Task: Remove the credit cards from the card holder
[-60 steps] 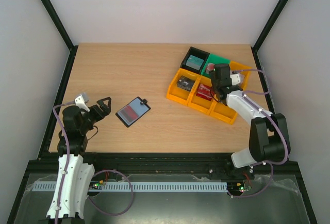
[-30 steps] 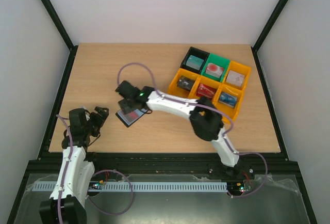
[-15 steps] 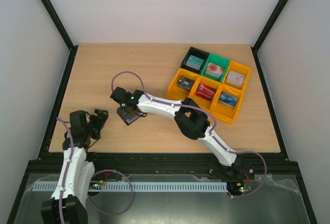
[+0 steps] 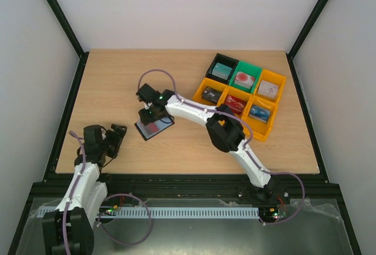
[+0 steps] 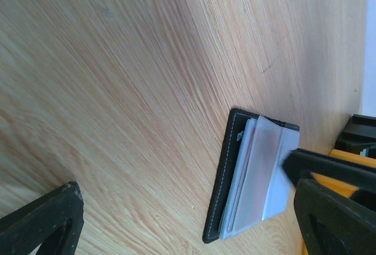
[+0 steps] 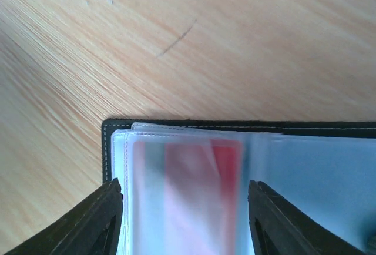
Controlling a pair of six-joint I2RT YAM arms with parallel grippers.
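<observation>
Pale wooden desk (image 4: 117,84), with the open black card holder (image 4: 154,128) lying left of centre. Over it the right fingers (image 6: 100,222) stood spread astride the sleeved red card (image 6: 194,190), pinching nothing; the left fingers (image 5: 47,220) gaped nearby. Gripping only the card's edge seemed wisest.
</observation>
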